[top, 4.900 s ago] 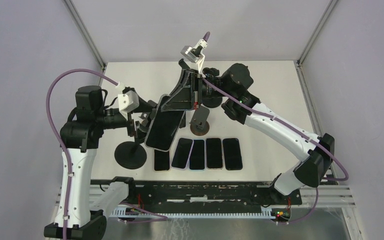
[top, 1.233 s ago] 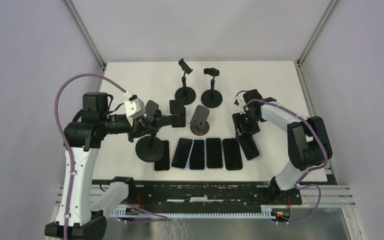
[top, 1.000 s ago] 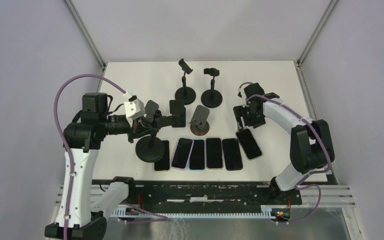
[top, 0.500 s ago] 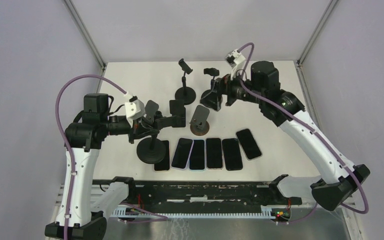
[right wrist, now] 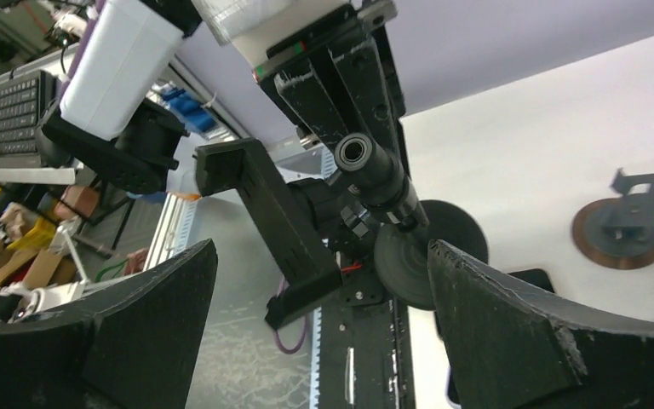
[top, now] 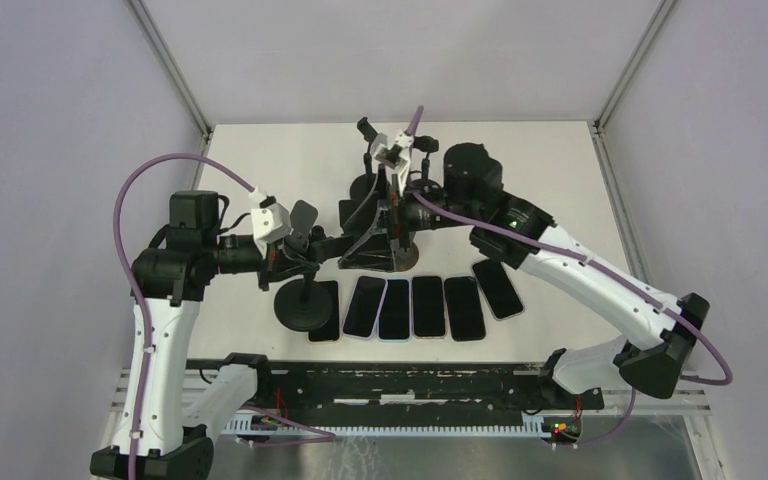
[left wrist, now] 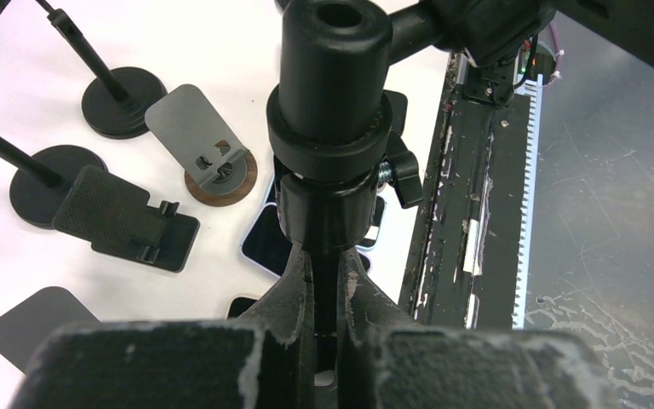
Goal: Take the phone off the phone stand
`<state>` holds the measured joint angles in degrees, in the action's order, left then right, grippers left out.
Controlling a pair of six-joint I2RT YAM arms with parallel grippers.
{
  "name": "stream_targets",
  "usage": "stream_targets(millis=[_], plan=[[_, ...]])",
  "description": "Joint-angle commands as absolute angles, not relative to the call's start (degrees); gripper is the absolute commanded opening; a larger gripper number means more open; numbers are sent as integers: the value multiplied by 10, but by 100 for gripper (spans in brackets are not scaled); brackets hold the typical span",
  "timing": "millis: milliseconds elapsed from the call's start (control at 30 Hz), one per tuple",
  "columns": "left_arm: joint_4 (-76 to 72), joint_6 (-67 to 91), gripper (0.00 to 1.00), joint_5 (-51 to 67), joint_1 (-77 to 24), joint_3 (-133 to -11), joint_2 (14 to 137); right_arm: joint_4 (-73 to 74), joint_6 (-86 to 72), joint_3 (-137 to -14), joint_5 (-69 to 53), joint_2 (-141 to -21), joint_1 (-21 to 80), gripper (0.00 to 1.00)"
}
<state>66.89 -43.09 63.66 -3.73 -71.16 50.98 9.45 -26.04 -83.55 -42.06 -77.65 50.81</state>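
My left gripper (top: 285, 262) is shut on the thin stem of the black phone stand (top: 300, 305), whose round base hangs above the table. In the left wrist view, both fingers (left wrist: 300, 281) pinch the stem below its joint (left wrist: 332, 128). The stand's clamp (right wrist: 264, 217) is empty. My right gripper (top: 378, 255) is wide open just right of the stand, with the clamp between its spread fingers (right wrist: 494, 324) and untouched. A black phone (top: 497, 288) lies flat and angled at the right end of the row on the table.
Several more phones (top: 428, 306) lie side by side near the front edge. Two slim stands (top: 368, 185) at the back are partly hidden by my right arm. A stand with a brown base (left wrist: 221, 175) and a black textured holder (left wrist: 123, 223) sit mid-table.
My right gripper let go of the phone at the right end of the row, rose, and swung left across the table to the stand's clamp, jaws wide. The left arm barely moved.
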Motion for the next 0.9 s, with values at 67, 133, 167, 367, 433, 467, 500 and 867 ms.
stream_targets(millis=[67,133,167,367,433,467,500,867], plan=[[635,-414,2,686,-38,-714,500,83,-265,-894,-427,-819,538,89],[640,-420,2,687,-38,-714,500,88,-265,-904,-426,-827,541,75],[647,-426,2,686,-38,-714,501,89,-267,-905,-424,-827,542,69],[694,-467,11,677,-38,-716,508,95,-263,-897,-415,-816,541,21],[697,-466,27,671,-38,-719,509,110,-254,-903,-409,-810,542,9],[697,-462,41,668,-38,-722,510,116,-251,-906,-406,-807,540,4],[697,-458,50,664,-38,-725,510,126,-245,-909,-398,-802,540,0],[747,-445,100,623,-38,-785,528,322,-184,-941,-299,-668,407,0]])
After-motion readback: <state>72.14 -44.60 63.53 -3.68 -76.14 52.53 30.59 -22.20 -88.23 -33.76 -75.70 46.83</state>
